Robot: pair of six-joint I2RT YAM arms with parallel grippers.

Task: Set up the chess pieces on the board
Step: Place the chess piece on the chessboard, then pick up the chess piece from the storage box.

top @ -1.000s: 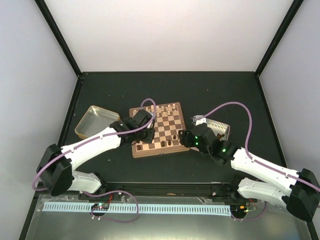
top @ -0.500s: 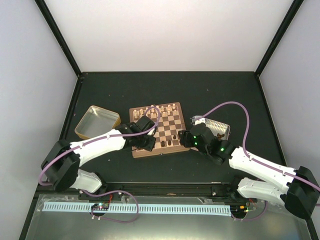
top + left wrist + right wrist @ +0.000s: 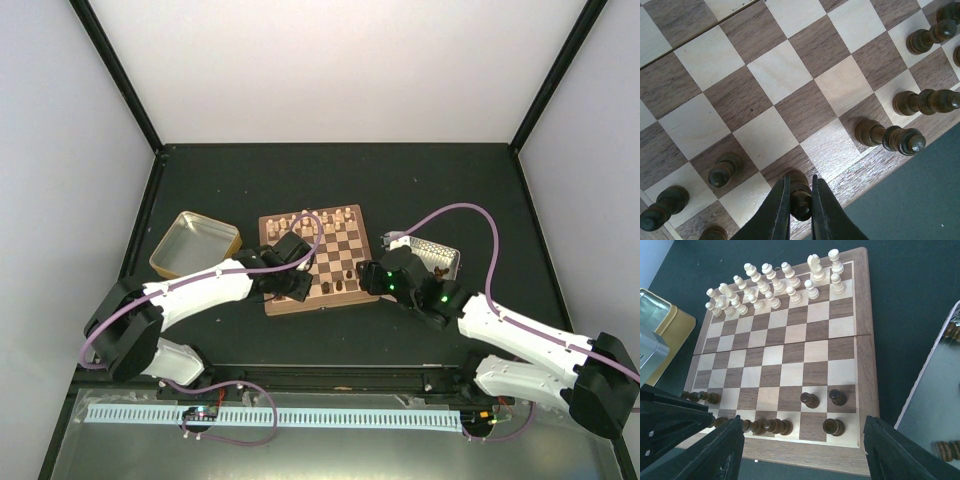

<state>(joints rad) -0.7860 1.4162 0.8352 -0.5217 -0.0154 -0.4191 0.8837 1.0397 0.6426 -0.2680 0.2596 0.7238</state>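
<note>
Four bare rows across the board

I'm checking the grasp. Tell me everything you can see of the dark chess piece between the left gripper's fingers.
The dark piece is a small chessman of dark brown turned wood, with a rounded knob above a wider base, seen almost from above. It is roughly upright over a dark square in the outermost row of the board, beside the brown border. The black fingers of the left gripper press it from both sides. Whether its base rests on the board cannot be told. No other piece touches it.
</note>
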